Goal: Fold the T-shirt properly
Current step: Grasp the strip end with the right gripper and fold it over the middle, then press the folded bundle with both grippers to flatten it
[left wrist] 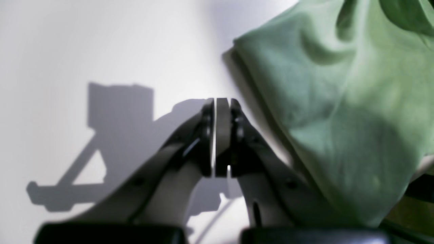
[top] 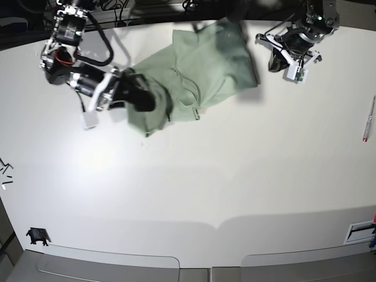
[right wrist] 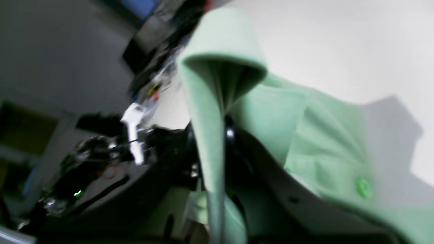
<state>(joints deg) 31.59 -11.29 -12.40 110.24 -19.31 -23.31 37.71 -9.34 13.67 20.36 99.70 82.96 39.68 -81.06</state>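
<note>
The pale mint-green T-shirt (top: 200, 64) lies crumpled at the back of the white table (top: 188, 176), spread unevenly with its left part bunched up. My right gripper (top: 142, 97) is at that bunched left edge. In the right wrist view the right gripper (right wrist: 217, 128) is shut on a raised fold of the T-shirt (right wrist: 217, 84), and a button (right wrist: 363, 186) shows on the cloth lower right. My left gripper (top: 274, 60) hovers just right of the shirt, apart from it. In the left wrist view the left gripper (left wrist: 222, 101) is shut and holds nothing, with the T-shirt (left wrist: 339, 101) beside it.
A pen (top: 368, 120) lies near the table's right edge. A small black object (top: 37, 236) sits at the front left corner, and small dark bits (top: 4, 170) lie at the left edge. Cables and equipment run along the back.
</note>
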